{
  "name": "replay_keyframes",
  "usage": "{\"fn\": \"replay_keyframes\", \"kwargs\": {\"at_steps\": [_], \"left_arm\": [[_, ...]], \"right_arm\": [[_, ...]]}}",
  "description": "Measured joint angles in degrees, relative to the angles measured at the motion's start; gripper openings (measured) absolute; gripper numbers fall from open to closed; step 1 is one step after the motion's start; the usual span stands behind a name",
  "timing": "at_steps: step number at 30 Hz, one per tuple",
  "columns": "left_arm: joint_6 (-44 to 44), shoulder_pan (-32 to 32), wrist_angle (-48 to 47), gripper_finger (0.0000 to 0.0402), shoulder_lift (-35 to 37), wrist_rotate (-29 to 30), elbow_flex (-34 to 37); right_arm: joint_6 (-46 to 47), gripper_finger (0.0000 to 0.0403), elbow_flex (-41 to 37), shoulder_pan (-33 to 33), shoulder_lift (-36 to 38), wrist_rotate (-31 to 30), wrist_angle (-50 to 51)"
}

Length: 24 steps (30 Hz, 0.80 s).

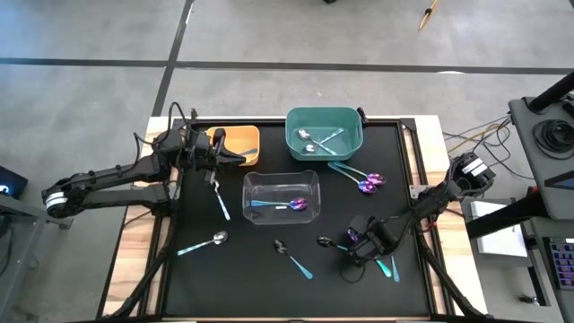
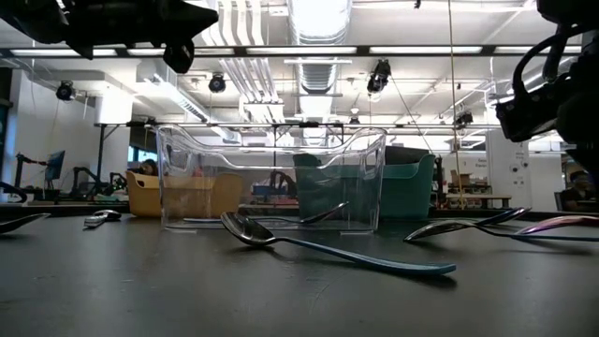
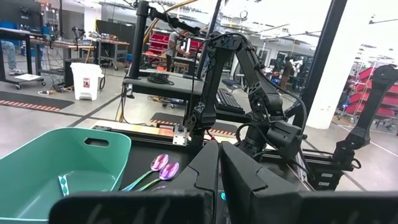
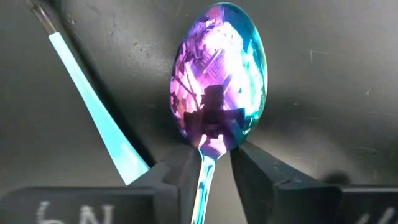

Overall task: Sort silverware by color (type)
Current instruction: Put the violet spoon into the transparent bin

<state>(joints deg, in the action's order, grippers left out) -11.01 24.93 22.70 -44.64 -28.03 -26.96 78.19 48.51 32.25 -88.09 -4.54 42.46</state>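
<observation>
**Op A:** My right claw [image 4: 208,163] is down at the desk with its fingers narrowed around the neck of an iridescent purple spoon [image 4: 217,78]. Its bowl lies just ahead of the tips and a teal handle [image 4: 93,102] lies just beside it. The fingers look close against the stem, but I can't swear they're pinching yet. The spoon still seems flat on the mat.

**Op B:** And your left claw [image 1: 213,154]?

**Op A:** Closed on nothing that I can see, held up over the desk beside the orange bin [image 1: 240,144].

**Op B:** How far along are we?

**Op A:** Part way, I'd say. The teal bin [image 1: 323,133] holds a couple of silver spoons [image 1: 314,144], and the clear bin [image 1: 282,197] has a purple one [image 1: 300,205]. Two purple spoons [image 1: 369,183] lie loose between my right claw and the teal bin. A silver spoon [image 1: 208,241] and a dark spoon [image 1: 289,254] lie well off toward the left arm, and one more [image 1: 221,203] sits below the left claw.

**Op B:** Surface?

**Op A:** A black mat [image 1: 233,278] on a wooden desk [image 1: 134,260]. Beyond it is an open workshop with benches and ceiling lights, and another arm [image 3: 249,87] is in view.
</observation>
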Motion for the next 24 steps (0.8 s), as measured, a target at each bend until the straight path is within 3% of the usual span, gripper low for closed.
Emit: {"fn": "replay_keyframes", "kwargs": {"at_steps": [9, 24], "left_arm": [[0.0, 0.0, 0.02, 0.0, 0.0, 0.0, 0.0], [0.0, 0.02, 0.2, 0.0, 0.0, 0.0, 0.0]], "right_arm": [[1.34, 0.0018, -0.09, 0.0, 0.02, -0.63, -1.53], [1.11, 0.0015, -0.13, -0.02, 6.14, -0.85, -0.96]]}}
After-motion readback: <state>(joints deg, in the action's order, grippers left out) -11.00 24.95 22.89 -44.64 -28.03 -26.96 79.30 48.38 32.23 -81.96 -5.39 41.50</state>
